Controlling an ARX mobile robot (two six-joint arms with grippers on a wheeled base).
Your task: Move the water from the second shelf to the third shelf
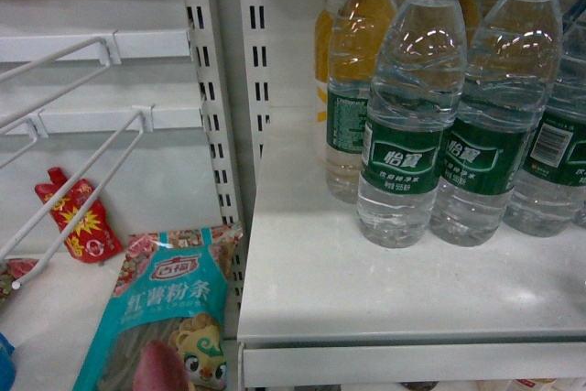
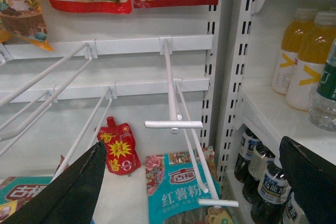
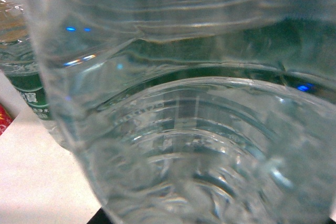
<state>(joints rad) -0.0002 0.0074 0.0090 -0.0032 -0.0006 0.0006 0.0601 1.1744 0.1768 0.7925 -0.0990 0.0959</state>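
On the far left, white wire hooks (image 1: 87,167) are sticking out from the back wall. A small red pouch (image 1: 78,217) is lying behind them on the low shelf. Next to it a blue noodle bag (image 1: 160,318) is lying flat, with a pink blurry thing covering its bottom edge.

The left gripper (image 2: 194,182) is hanging in front of those hooks. Its two dark fingers (image 2: 68,192) are standing far apart, so the jaws are wide, with nothing between them. Down by its right finger, dark bottles (image 2: 265,182) are standing on a lower shelf.

Going right, past the white post with slots (image 1: 215,89), the white shelf (image 1: 366,309) is holding the drinks. The water (image 1: 407,103) is standing upright near the front, just beside another bottle like it (image 1: 494,103). More water bottles are standing around them, and orange drink bottles (image 1: 330,34) are waiting at the back.

The right wrist camera is pressed very close to a clear ribbed bottle (image 3: 199,145) that is filling almost the whole view. I cannot see the right gripper's fingers there, so I cannot tell how its jaws are standing.
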